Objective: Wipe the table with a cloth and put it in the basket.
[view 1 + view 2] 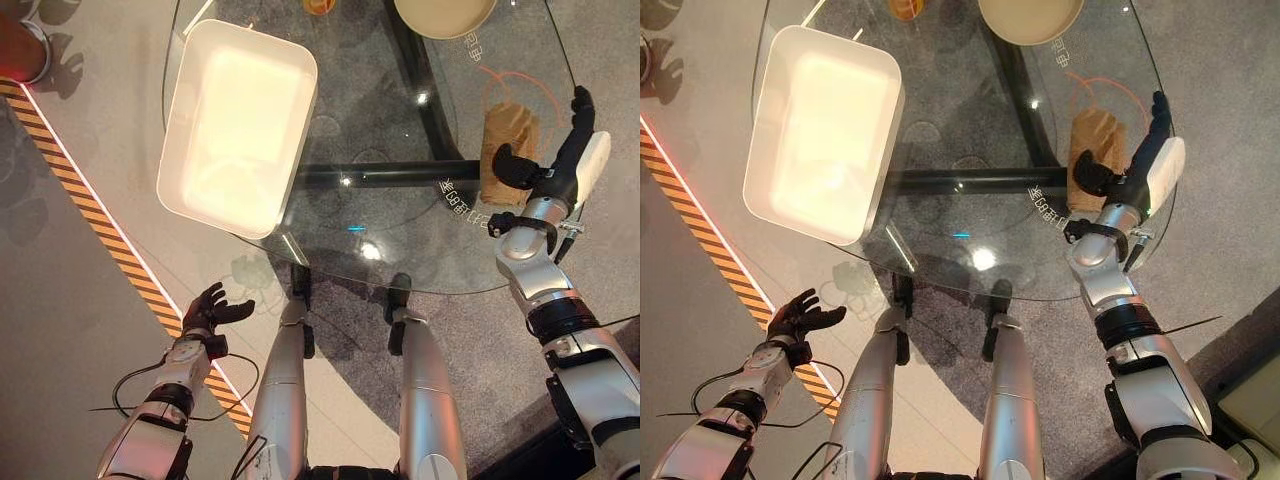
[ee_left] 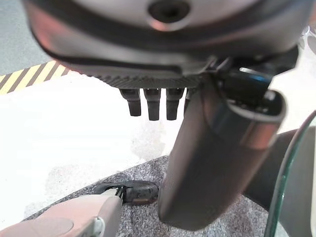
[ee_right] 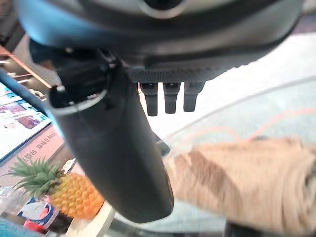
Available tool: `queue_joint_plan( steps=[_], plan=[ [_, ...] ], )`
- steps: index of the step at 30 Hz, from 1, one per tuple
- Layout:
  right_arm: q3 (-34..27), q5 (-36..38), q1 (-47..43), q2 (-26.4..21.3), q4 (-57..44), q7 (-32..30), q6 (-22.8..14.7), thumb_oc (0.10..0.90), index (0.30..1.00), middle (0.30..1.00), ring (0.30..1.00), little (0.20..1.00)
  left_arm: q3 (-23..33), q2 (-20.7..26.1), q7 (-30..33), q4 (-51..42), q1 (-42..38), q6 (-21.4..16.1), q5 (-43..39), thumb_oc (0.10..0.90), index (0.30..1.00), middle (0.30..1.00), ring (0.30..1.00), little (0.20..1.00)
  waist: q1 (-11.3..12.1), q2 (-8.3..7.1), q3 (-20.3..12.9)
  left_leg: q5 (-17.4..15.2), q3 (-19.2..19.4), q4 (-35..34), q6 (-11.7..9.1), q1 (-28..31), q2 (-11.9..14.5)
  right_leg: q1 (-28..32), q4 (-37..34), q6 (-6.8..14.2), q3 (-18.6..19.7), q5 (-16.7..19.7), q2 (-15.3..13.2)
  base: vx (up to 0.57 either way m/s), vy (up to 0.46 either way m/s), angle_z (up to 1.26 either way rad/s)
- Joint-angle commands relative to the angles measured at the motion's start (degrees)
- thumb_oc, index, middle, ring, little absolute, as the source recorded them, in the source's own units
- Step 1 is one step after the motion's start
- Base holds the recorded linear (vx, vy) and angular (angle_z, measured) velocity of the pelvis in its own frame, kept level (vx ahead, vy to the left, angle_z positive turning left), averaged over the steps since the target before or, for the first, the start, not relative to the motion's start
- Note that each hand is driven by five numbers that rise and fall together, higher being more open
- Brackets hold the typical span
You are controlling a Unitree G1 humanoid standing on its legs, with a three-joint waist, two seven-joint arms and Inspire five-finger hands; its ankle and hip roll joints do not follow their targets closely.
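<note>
Right robot hand [image 1: 560, 165] open beside the tan cloth [image 1: 507, 150], perhaps touching; left robot hand [image 1: 212, 310] open, low.

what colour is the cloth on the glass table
Light brown, a tan beige. The cloth shows best in the right wrist view, lying just past the right hand.

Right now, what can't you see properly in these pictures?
- The bowl is cut off by the top edge in both eye views.
- An orange thing at the table's far edge is also cut off; I cannot tell what it is.
- In the right wrist view, the thumb hides part of the cloth.
</note>
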Motion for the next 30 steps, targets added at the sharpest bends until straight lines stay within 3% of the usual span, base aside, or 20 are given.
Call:
queue_joint_plan(
  steps=[1, 18, 30],
  plan=[
    [0.0, 0.9, -3.5, -3.4, -1.7, 0.2, -1.8, 0.8, 0.9, 0.9, 0.9, 0.9, 0.4, -0.5, 2.0, 1.6, 3.3, -0.8, 1.0, 0.8, 0.9, 0.9, 0.9, 0.9, -0.4, 1.15, -1.4, -7.4, 0.2, 5.2, 1.5, 0.3, -3.4, 2.5, -5.3, 0.0, -4.6, 2.0, 0.4, 0.0, 0.0, 0.0],
    [1.8, 8.6, -4.5, 0.3, 5.5, 3.1, 4.2, 0.8, 0.9, 0.9, 0.9, 0.9, -1.0, -2.1, 2.2, 2.2, 3.0, -0.9, 1.4, 0.8, 0.9, 0.9, 0.9, 0.9, 0.2, 2.05, -1.4, -7.1, 0.6, 4.9, 1.7, 0.8, -3.8, 2.5, -5.0, -0.5, -4.9, 2.0, 0.2, 0.0, 0.0, 0.0],
    [0.6, 7.9, -6.9, 0.9, 17.1, 3.6, 4.6, 0.8, 0.9, 0.9, 0.9, 0.9, -2.5, -2.6, 2.3, 2.6, 2.1, -0.4, 1.1, 0.8, 0.9, 0.9, 0.9, 0.9, 1.1, 3.07, -1.4, -7.2, 0.3, 5.6, 2.0, 0.5, -4.2, 2.0, -3.9, -0.4, -5.3, 1.9, 0.0, 0.0, 0.0, 0.0]
  ],
)
